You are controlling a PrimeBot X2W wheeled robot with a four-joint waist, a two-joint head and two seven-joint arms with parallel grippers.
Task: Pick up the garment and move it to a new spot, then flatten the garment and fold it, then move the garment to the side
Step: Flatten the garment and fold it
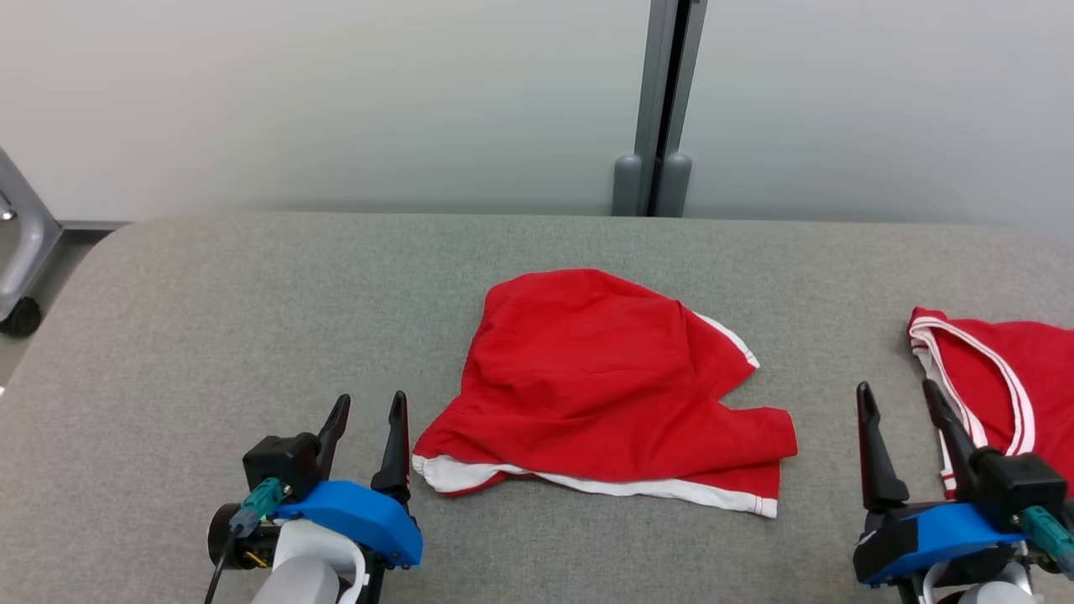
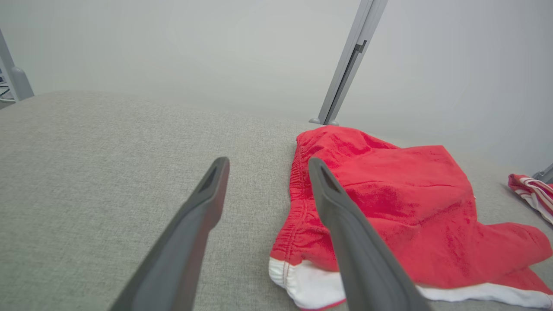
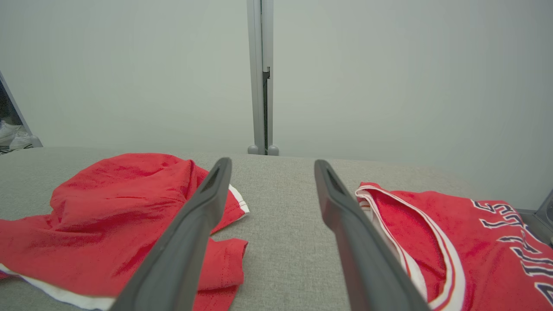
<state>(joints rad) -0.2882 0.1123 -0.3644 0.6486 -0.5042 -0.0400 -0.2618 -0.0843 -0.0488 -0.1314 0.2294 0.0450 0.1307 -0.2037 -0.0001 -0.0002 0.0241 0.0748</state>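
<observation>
Garment [image 1: 600,394] and jersey [image 1: 1007,377]: one each; pincers [image 1: 371,399] [image 1: 896,386]: two.

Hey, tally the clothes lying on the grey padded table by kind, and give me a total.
Red fabric shorts with white trim: 1
Red fabric jersey with white striped edging: 1
Total: 2

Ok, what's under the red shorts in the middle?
The shorts lie crumpled in overlapping layers on the grey table, which shows all around them. Nothing else sticks out at their edges. Whatever lies beneath the fabric or between its folds is covered and cannot be seen.
</observation>
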